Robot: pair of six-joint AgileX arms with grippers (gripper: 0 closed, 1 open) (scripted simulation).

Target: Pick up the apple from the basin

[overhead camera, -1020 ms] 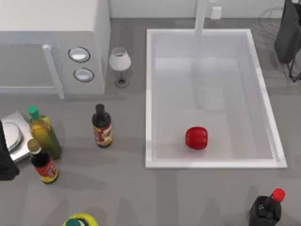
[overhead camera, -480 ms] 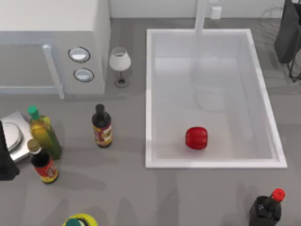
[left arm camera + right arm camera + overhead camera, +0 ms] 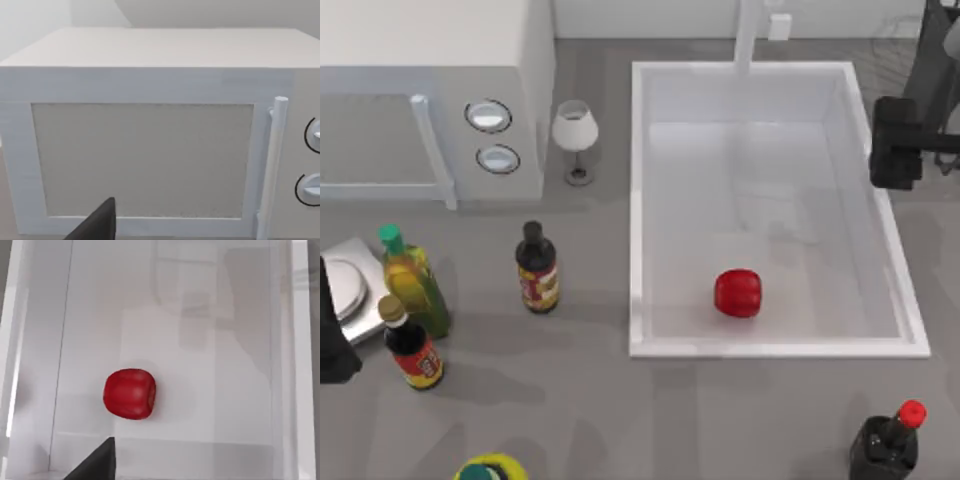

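In the basin [image 3: 645, 200], apple [image 3: 737, 293] (unobstructed)

Bright, even light, soft arm shadows on the basin [image 3: 650, 200] floor, no glare

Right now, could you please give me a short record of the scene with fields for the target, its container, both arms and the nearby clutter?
target: apple, lying on the floor of the basin, untouched
container: basin, white, rectangular, tall walls
right arm: its tool is over the basin's right rim, far end, apart from the apple
left arm: at the table's left edge, parked
clutter left of basin: microwave, wine glass, three bottles
clutter near right: black bottle with red cap
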